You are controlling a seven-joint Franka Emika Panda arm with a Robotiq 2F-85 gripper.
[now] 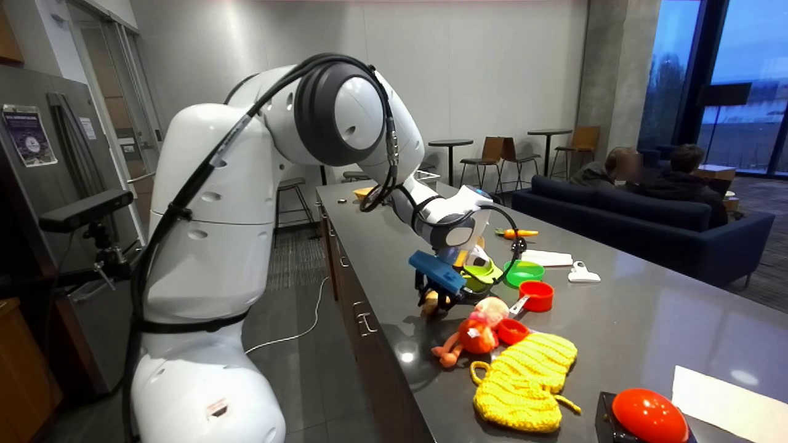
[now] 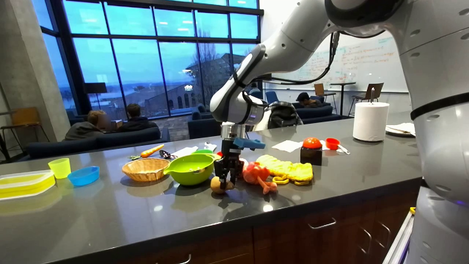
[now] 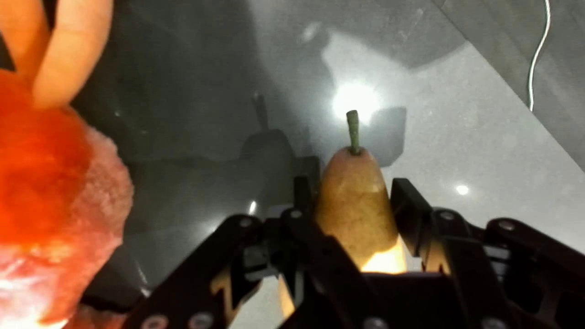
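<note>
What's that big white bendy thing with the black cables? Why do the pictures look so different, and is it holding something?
That's a robot arm, a machine with joints, a bit like your elbow. At its end is a gripper with two black fingers.

Two pictures look at the scene from different places outside the robot. The close-up is the wrist view, looking along the fingers.

On the shiny grey counter are a lime-green bowl, a woven basket, a carrot, a yellow knitted thing and, near the gripper, what looks like a red-orange soft toy.

The close-up shows a pear between the fingers, one on each side. It may be held, but I can't tell whether they're squeezing it.
</note>
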